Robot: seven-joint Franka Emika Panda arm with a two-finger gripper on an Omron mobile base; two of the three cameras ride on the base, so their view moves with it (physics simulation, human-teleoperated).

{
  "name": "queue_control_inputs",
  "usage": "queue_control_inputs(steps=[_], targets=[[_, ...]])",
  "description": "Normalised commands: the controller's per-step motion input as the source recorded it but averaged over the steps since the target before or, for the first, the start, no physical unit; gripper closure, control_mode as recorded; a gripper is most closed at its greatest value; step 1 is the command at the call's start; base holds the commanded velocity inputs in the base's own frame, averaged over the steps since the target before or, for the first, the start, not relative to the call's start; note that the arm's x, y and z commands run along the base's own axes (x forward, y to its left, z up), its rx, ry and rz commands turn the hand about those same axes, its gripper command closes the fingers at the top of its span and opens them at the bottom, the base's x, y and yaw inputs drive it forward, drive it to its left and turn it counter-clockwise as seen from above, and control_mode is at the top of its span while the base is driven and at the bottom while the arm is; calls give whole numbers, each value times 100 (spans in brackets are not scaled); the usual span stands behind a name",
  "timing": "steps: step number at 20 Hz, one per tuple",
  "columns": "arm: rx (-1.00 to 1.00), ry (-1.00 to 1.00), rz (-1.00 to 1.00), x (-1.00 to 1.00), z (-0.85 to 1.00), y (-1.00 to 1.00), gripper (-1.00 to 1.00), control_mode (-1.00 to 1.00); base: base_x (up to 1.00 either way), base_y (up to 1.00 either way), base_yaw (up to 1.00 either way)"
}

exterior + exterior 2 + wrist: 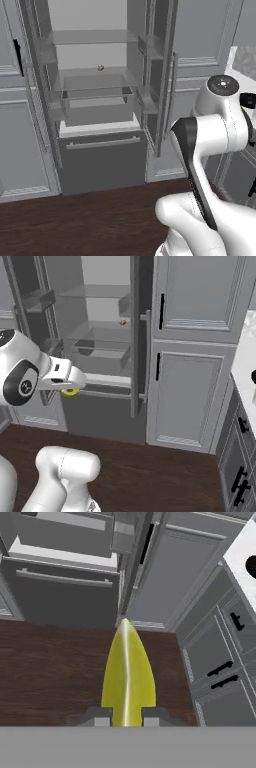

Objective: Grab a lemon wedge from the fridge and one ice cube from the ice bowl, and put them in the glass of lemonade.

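My gripper (127, 716) is shut on the lemon wedge (127, 672), a bright yellow pointed slice that sticks out between the two fingertips over the dark wood floor. From the right base view the gripper (72, 387) hangs in front of the fridge (100, 411) at the height of its lower drawer, with the lemon wedge (69, 392) showing yellow under the hand. The fridge (100, 160) stands with both doors open. A black edge of the ice bowl (251, 566) shows on the white counter at the far right. The ice cube is out of view, and only an edge of the glass of lemonade shows just below the bowl.
A small round brown thing (100, 67) lies on a fridge shelf. Grey panelled cabinets (192, 391) with black handles stand right of the fridge, then a white counter (246, 363) over dark drawers (225, 672). The open right fridge door (139, 346) juts out beside my hand.
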Motion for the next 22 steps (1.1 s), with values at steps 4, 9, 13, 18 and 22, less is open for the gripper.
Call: queue_control_inputs(steps=[4,9,13,18,22], targets=[[0,0,0,0,0,0,100,100,-53,-74,-30],[0,0,0,0,0,0,100,100,-15,-82,-41],[0,0,0,0,0,0,100,100,0,-77,-42],[0,0,0,0,0,0,100,100,0,-33,-36],[0,0,0,0,0,0,100,100,35,19,-23]])
